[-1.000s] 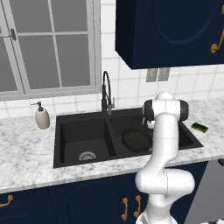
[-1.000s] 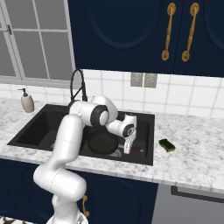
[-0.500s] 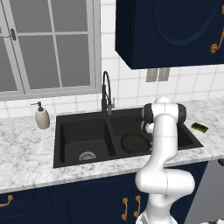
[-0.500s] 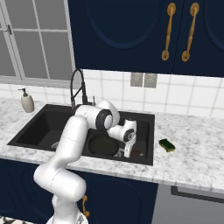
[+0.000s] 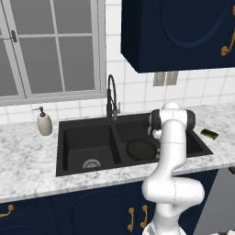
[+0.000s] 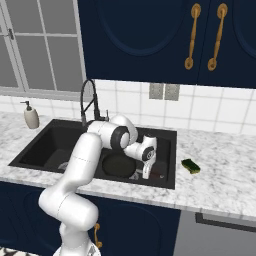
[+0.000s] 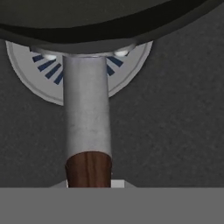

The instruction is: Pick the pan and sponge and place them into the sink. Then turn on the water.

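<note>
The black pan (image 5: 140,149) lies low in the right basin of the black sink (image 5: 63,137), over the silver drain (image 7: 127,74). In the right base view the pan (image 6: 117,164) has its handle pointing right, toward my gripper (image 6: 146,172), which reaches down into the basin and is shut on the handle's end. In the hand view the pan's grey neck and reddish-brown handle (image 7: 87,168) run straight down between my fingers. The yellow-green sponge (image 6: 190,165) rests on the counter right of the sink (image 6: 45,145); the left base view has the sponge (image 5: 210,133) near its right edge. No water stream is in view.
The tall black faucet (image 5: 111,96) stands behind the divider, seen from the right as the faucet (image 6: 90,102). A cream soap dispenser (image 5: 44,123) stands left of the sink. Dark cabinets (image 6: 150,35) hang above the counter. The left basin has its own drain (image 5: 92,163).
My gripper has sunk lower into the right basin with the pan's handle in it. The pan has dropped slightly. The sponge has not moved.
</note>
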